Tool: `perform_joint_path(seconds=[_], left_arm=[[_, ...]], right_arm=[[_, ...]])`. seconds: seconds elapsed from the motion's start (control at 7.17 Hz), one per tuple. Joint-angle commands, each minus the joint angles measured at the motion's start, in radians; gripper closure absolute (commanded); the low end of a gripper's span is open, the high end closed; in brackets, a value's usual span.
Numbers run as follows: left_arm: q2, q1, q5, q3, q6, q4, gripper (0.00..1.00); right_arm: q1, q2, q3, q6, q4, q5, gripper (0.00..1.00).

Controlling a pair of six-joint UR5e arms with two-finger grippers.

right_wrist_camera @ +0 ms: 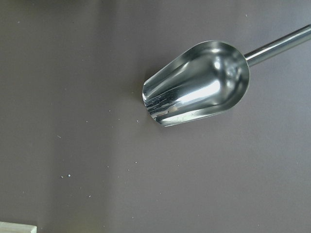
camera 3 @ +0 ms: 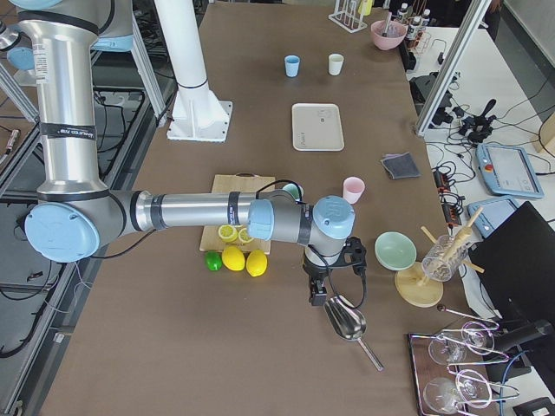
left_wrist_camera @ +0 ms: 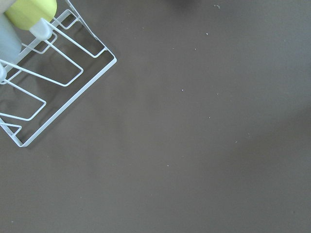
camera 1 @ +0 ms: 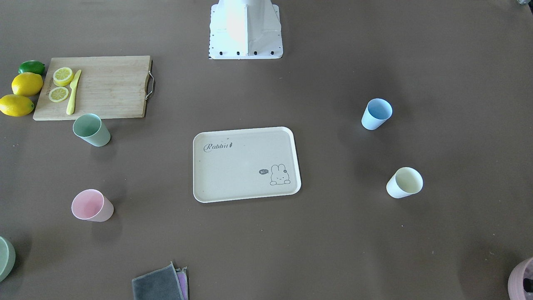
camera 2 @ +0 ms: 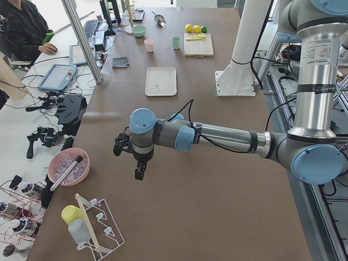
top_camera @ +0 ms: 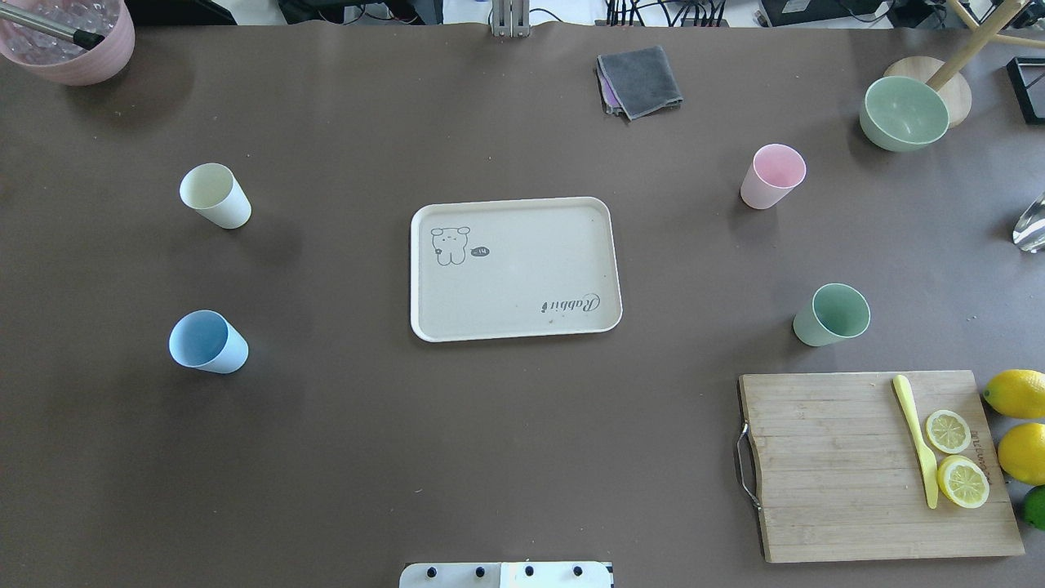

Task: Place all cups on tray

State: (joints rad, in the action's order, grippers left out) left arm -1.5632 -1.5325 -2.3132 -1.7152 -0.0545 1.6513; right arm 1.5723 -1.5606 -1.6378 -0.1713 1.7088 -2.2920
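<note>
Four matte tapered cups, flat rimmed tray

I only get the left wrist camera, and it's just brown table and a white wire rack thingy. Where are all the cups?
Observer: The blue cup and cream cup stand on your arm's side of the tray.
Operator: And the other two?
Observer: The pink cup and green cup stand on the tray's other side, the green one near the cutting board.
Operator: Is any on it yet?
Observer: No, all four stand upright on the table, apart from the tray.
</note>
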Motion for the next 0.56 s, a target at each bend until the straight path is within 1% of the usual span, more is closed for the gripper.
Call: perform_joint_path(seconds=[0.0, 0.42], left_arm=[[0.005, 0.0, 0.0, 0.0, 0.004, 0.001, 0.02], [0.005, 0.0, 0.0, 0.005, -0.001, 0.001, 0.02]], right_arm=[[0.0, 0.002, -0.002, 0.0, 0.0, -0.001, 0.0], [0.0, 0.001, -0.002, 0.0, 0.0, -0.001, 0.0]])
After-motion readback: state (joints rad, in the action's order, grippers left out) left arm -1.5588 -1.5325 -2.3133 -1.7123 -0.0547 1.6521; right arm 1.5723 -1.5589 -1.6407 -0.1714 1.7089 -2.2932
